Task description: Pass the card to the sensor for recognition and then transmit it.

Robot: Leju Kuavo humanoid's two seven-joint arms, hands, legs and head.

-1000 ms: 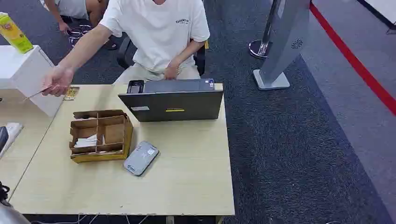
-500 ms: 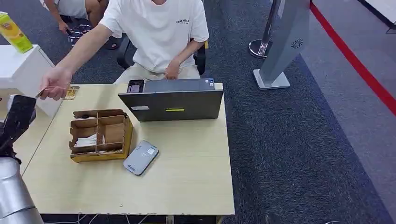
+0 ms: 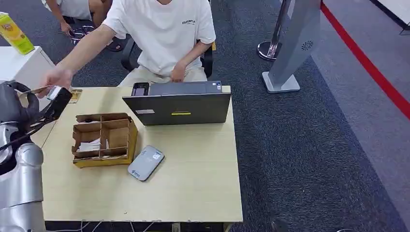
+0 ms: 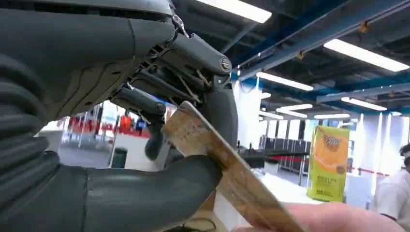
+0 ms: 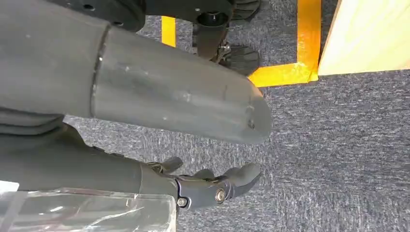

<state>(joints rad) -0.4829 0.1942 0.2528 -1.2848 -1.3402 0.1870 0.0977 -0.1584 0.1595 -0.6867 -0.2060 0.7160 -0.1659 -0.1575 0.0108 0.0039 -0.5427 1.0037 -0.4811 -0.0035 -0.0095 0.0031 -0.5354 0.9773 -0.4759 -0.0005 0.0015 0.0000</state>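
Since the earlier frames the left hand (image 3: pixel 51 102) has moved from the near left edge up to the far left corner of the surface (image 3: pixel 193 183), where it now meets the person's hand (image 3: pixel 57 78) reaching across from the far side. Between thumb and fingers (image 4: pixel 145 104) the left hand pinches one end of the card (image 4: pixel 227 181), a tan, patterned card; the person's fingertips are on its other end, so both hold it at once. From the head view the card (image 3: pixel 35 90) shows as a thin pale strip just left of the person's hand, above the left edge of the surface. On the surface, right of the left hand, sits an open cardboard box (image 3: pixel 103 140) with compartments, white paper lying in one of them. Just right of the box, near its lower corner, lies the grey sensor (image 3: pixel 146 163), flat and tilted. Beyond them stands a dark laptop (image 3: pixel 180 107) with its lid back toward the robot, and the person in a white shirt (image 3: pixel 162 34) is seated behind it. A yellow-green carton (image 3: pixel 15 33) stands on a white block at the far left. The right hand (image 5: pixel 212 186) hangs over the grey carpet (image 5: pixel 338 159) with its fingers loosely curled and nothing in them.
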